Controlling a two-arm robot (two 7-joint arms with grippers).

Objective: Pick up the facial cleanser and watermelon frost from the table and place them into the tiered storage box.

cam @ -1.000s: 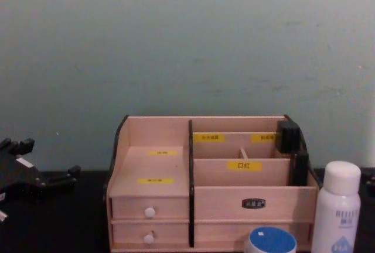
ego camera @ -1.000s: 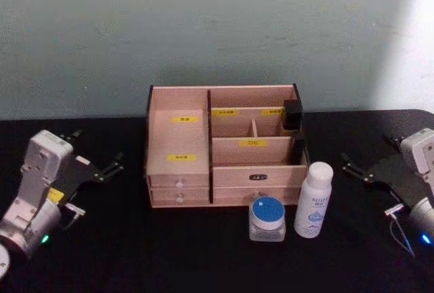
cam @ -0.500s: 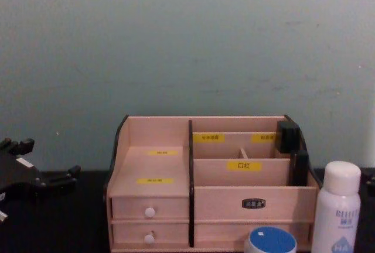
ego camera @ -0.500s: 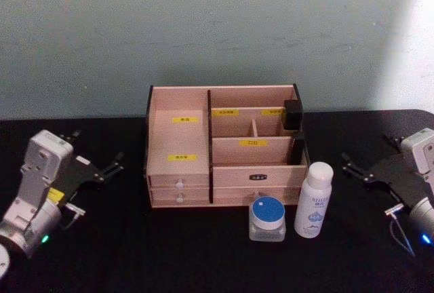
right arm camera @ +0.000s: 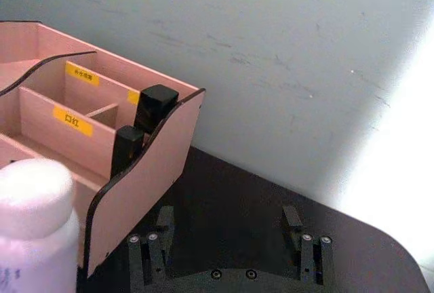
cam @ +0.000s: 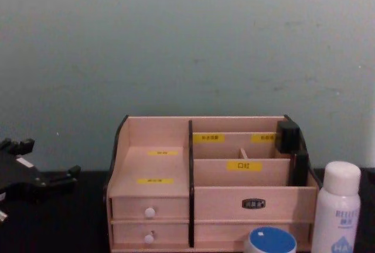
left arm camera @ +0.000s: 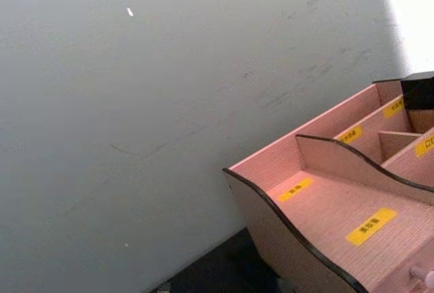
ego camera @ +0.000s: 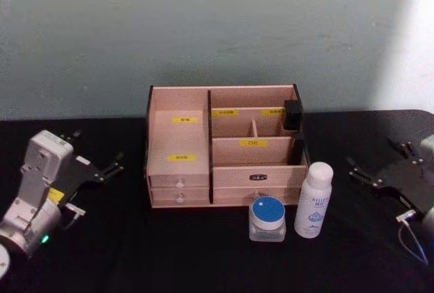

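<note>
Right end effector (ego camera: pixel 377 159) has slid rightward, spread apart; left end effector (ego camera: pixel 100 146) likewise apart.

Dim overall, bright glare at right

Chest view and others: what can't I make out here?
- Blue-lidded clear jar: chest view's bottom edge cuts off its body.
- White plastic bottle: label print too small, head view.
- Light wooden tiered storage box: yellow label text too small; shut drawers hide contents.
</note>
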